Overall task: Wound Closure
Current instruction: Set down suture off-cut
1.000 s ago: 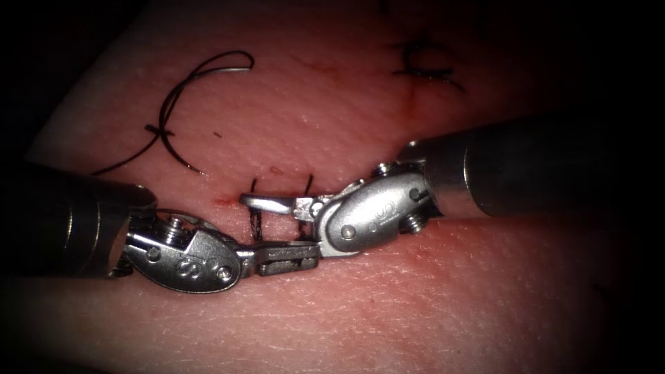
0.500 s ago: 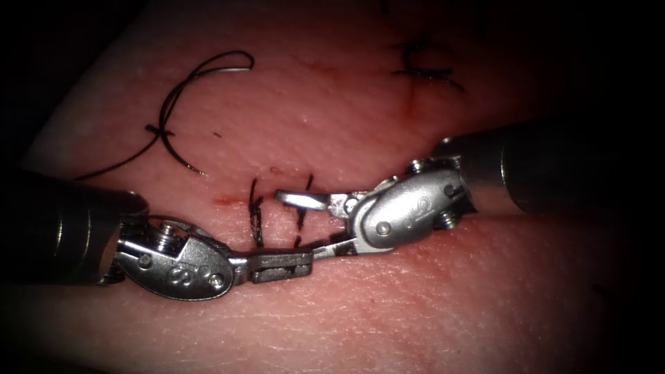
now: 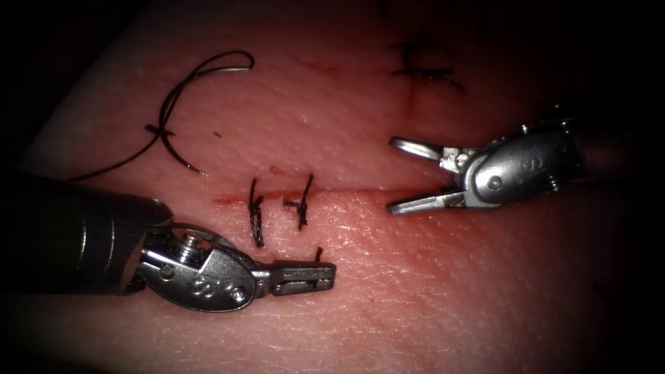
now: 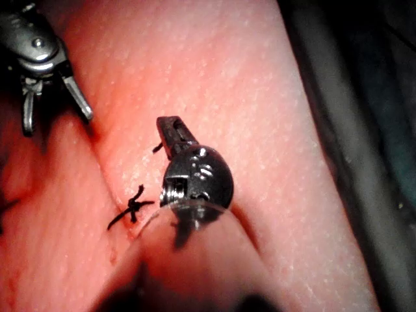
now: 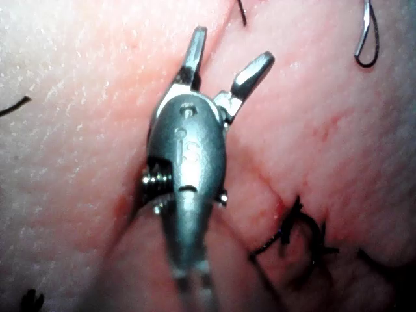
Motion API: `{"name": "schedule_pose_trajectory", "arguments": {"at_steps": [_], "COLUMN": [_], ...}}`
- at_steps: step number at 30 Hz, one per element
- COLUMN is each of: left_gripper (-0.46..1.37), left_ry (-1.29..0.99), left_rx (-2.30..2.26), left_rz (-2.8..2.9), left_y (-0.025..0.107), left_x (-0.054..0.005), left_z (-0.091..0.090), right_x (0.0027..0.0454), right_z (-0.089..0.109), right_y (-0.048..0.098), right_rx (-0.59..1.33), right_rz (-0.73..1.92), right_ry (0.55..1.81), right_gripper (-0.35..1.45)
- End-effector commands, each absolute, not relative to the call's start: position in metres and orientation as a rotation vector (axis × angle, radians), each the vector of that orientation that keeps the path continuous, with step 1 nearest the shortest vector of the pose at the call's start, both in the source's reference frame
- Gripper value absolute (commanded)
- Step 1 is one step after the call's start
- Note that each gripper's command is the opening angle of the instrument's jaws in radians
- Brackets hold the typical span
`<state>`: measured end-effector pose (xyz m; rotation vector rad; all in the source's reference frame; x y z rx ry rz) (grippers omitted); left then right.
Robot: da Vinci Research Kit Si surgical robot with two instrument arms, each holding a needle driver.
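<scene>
The left claw (image 3: 325, 274), at lower centre, is clamped on a short cut end of thread (image 3: 318, 253); the right claw (image 3: 410, 176) gapes wide, holding nothing. The needle (image 3: 228, 64) lies free on the tissue (image 3: 485, 291) at upper left, left of the cut (image 3: 346, 196); it looks thin, stiff and slippery, so it is best gripped mid-curve.

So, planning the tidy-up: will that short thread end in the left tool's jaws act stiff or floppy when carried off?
Probably stiff for its length: the thread end stands upright from the shut jaws of the left tool. Likely featherlight and easily dropped, being a tiny stub. The right tool is open, empty; the needle lies free on the tissue.
</scene>
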<state>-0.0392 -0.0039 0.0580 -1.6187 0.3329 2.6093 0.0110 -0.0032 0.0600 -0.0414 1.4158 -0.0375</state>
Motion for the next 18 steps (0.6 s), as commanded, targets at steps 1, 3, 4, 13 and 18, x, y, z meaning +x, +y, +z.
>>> {"name": "schedule_pose_trajectory", "arguments": {"at_steps": [1, 3, 4, 13, 18], "left_gripper": [-0.35, -0.35, -0.35, -0.35, -0.35], "left_ry": [0.325, 0.330, 0.334, 0.331, 0.282], "left_rx": [-1.626, -1.631, -1.639, -1.677, -1.689], "left_rz": [2.612, 2.616, 2.620, 2.620, 2.583], "left_y": [-0.0038, -0.0037, -0.0037, -0.0040, -0.0055], "left_x": [-0.0395, -0.0399, -0.0403, -0.0447, -0.0472], "left_z": [0.0582, 0.0585, 0.0587, 0.0594, 0.0590], "right_x": [0.0107, 0.0103, 0.0102, 0.0098, 0.0096], "right_z": [0.0599, 0.0599, 0.0599, 0.0613, 0.0618], "right_y": [-0.0029, -0.0024, -0.0020, -0.0003, -0.0001], "right_rx": [-0.037, -0.020, 0.004, 0.049, 0.068], "right_rz": [-0.033, 0.002, 0.047, 0.146, 0.179], "right_ry": [1.406, 1.400, 1.394, 1.375, 1.372], "right_gripper": [1.30, 1.26, 1.25, 1.21, 1.21]}}
